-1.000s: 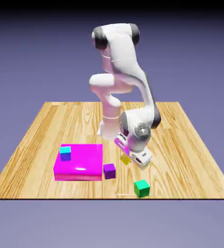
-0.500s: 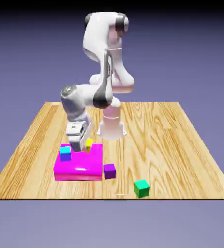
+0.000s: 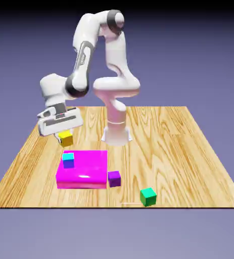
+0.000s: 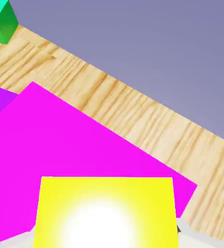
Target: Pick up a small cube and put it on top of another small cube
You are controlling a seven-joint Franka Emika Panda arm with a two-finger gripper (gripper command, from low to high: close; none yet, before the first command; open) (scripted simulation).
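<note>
- Green cube (image 3: 148, 197), nearest the camera in the exterior view, at about 4 o'clock from the magenta block; it has not moved from the earlier frames. In the hand view it cuts into the corner between 10 and 11 o'clock.
- Purple cube (image 3: 114, 179) next, just beside the block between 3 and 4 o'clock — unmoved too. The hand view catches only part of it, between 9 and 10 o'clock.
- Magenta block (image 3: 86, 169), flat on the wooden table (image 3: 189, 167), where it was before.
- Cyan-topped cube (image 3: 68, 161) with blue sides, resting on the block's top toward 10 o'clock, also unchanged.
- Yellow cube (image 3: 65, 138), raised and a little tilted, at 12 o'clock from the cyan-topped cube in the exterior view, with a gap showing between them. Half a second ago it was over the block's far part, toward 1 o'clock; a second ago, well out toward the exterior view's right.
- Gripper (image 3: 62, 134), closed on the yellow cube: the jaws stand only as far apart as the cube lets them. In the hand view the cube fills 6 o'clock and hides the fingertips.
- White arm (image 3: 83, 55), now swung to the exterior view's left, with the hand up at 11 o'clock from the block; its base (image 3: 117, 132) stands between 1 and 2 o'clock from the block, at the far side.
</note>
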